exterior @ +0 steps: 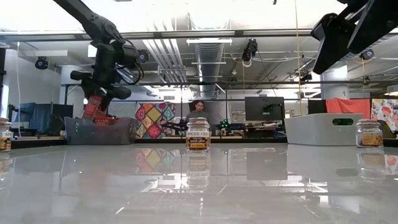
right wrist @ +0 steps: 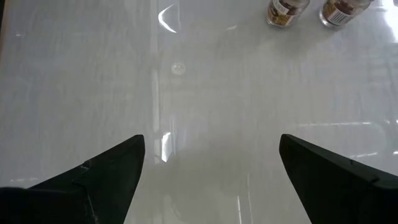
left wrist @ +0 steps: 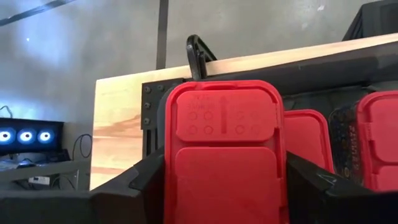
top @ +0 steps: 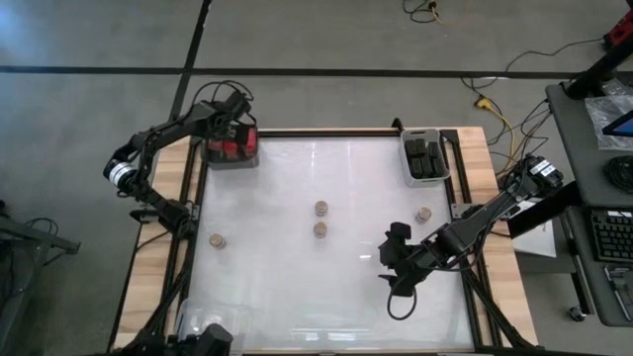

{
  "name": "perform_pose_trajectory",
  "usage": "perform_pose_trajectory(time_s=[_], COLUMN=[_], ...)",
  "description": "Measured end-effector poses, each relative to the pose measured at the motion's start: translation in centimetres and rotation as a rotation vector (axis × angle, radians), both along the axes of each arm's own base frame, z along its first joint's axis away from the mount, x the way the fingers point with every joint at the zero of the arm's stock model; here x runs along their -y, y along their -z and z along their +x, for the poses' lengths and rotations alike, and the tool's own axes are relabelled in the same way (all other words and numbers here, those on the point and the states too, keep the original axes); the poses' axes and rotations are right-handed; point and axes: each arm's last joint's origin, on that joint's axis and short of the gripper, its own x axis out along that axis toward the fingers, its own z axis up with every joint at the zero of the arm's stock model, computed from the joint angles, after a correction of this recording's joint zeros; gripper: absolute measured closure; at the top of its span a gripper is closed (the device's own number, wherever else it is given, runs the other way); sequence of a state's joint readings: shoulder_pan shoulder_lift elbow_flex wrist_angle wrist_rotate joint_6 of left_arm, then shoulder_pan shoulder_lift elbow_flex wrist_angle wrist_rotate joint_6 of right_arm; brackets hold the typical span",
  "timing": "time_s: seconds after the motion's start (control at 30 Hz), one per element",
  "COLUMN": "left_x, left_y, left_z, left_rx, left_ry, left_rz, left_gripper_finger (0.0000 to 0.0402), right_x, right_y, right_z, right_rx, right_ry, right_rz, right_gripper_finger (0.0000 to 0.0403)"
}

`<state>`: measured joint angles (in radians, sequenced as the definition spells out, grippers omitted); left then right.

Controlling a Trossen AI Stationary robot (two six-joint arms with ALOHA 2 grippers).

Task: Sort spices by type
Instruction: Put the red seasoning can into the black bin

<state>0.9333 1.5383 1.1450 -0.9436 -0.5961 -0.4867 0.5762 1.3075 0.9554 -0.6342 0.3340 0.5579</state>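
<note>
My left gripper (top: 233, 135) is over the clear bin (top: 210, 158) at the table's far left corner, shut on a red spice container (left wrist: 224, 155). Other red containers (left wrist: 309, 138) lie in that bin. A grey bin (top: 407, 163) at the far right holds black containers (top: 426, 158). Round tan-topped jars stand upright on the table: two in the middle (top: 321, 209) (top: 320, 229), one at the left (top: 218, 239), one at the right (top: 424, 214). My right gripper (right wrist: 211, 155) hangs open above the bare table, near right of centre (top: 394, 259). My left gripper pinches the red container by its two long sides (left wrist: 169, 180) between its two fingers (left wrist: 146, 180). The fingers slant down from the near side. The container sits tilted over the bin (exterior: 102, 132), lid end (left wrist: 224, 112) toward the wrist. Whether its lower end touches the containers below, I cannot tell.
The white tabletop has a wooden frame (top: 475, 148) on its left and right sides. Between the jars there is free table (top: 267, 267). In the low view, desks, monitors and a seated person (exterior: 198, 111) show in the room beyond the table.
</note>
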Motion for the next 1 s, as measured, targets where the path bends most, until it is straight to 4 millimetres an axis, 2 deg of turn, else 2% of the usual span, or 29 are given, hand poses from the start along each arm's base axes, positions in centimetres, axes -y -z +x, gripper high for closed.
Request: perform_pose_trajectory(time_s=[1.0], left_x=[0.0], left_y=[0.44], left_z=[-0.56], left_rx=[0.019], left_ry=[-0.067], left_rz=[-0.001], left_gripper_finger=[0.0203], right_x=[0.12], right_y=[-0.09], right_z=[-0.15], right_rx=[0.01], right_ry=[0.006], right_rz=[0.002], right_gripper_finger=[0.0039])
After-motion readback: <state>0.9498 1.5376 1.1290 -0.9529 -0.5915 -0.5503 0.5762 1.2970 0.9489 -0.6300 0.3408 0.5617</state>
